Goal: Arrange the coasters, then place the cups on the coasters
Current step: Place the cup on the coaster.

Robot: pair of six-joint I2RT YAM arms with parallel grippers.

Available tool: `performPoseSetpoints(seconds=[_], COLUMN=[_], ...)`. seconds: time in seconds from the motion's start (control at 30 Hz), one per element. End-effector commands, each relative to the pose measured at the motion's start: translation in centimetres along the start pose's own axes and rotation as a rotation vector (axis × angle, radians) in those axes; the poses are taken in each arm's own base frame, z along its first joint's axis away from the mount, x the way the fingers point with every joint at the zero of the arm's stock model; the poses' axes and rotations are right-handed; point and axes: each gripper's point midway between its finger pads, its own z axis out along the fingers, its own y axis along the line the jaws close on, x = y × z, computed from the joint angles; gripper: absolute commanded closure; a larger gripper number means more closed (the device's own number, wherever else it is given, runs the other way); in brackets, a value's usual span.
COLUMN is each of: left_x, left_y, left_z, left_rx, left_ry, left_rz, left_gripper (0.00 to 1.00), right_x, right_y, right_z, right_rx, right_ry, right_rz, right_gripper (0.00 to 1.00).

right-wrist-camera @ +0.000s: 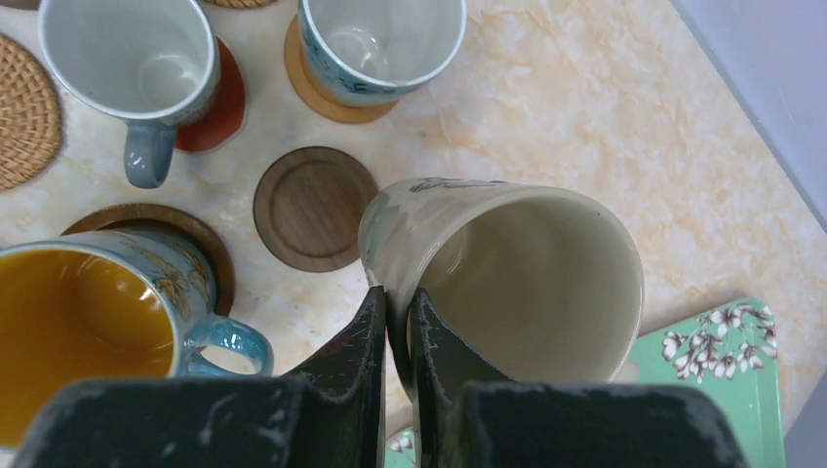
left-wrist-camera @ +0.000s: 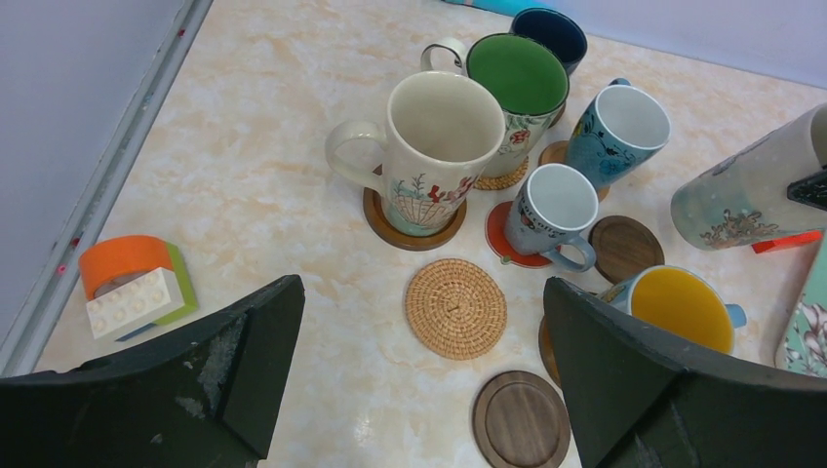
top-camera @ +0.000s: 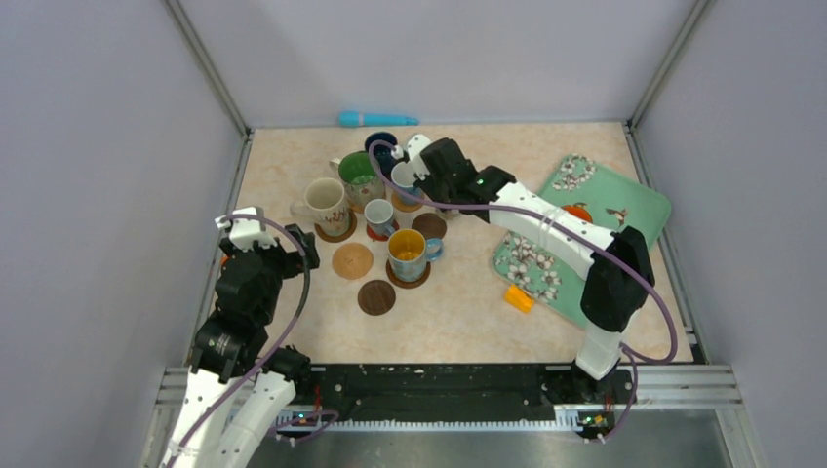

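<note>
My right gripper (right-wrist-camera: 395, 302) is shut on the rim of a cream cup (right-wrist-camera: 507, 273), which hangs tilted just right of an empty dark wood coaster (right-wrist-camera: 314, 207). Around it stand a small white cup (right-wrist-camera: 132, 63) on a red coaster (right-wrist-camera: 216, 102), a light blue cup (right-wrist-camera: 380, 44) on a tan coaster, and a yellow-lined cup (right-wrist-camera: 83, 331) on a dark coaster. My left gripper (left-wrist-camera: 421, 288) is open and empty, above a bare woven coaster (left-wrist-camera: 455, 308) and a bare dark wood coaster (left-wrist-camera: 520, 421). Further back stand a tall cream cup (left-wrist-camera: 429, 146), a green-lined cup (left-wrist-camera: 517, 78) and a dark blue cup (left-wrist-camera: 551, 29).
A teal floral tray (top-camera: 585, 224) lies at the right with a small orange block (top-camera: 519, 297) at its near corner. An orange tape roll with a white brick (left-wrist-camera: 137, 288) sits by the left wall. A teal tool (top-camera: 375, 119) lies at the back wall.
</note>
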Motion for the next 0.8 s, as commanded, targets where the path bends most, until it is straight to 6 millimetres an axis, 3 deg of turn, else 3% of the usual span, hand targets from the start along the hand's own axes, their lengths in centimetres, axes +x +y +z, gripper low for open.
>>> performPoseSetpoints(seconds=[0.0,0.5,0.77], left_x=[-1.5,-2.0,-4.3], left_y=[0.7,2.6,3.2], left_z=[-0.1,0.1,0.2], left_rx=[-0.040,-0.154,-0.210], left_ry=[-0.056,-0.091,-0.108], left_rz=[-0.006,-0.006,0.046], left_gripper=[0.02,0.02,0.02], right_x=[-6.8,-6.3,-6.5], right_y=[-1.1,2.4,3.3], right_z=[-1.9,-0.5,0.3], right_rx=[0.035,-0.092,-0.129], right_ry=[-0.209,-0.143,-0.112], right_rz=[0.043,-0.067,-0.074], right_gripper=[1.00,1.00,1.00])
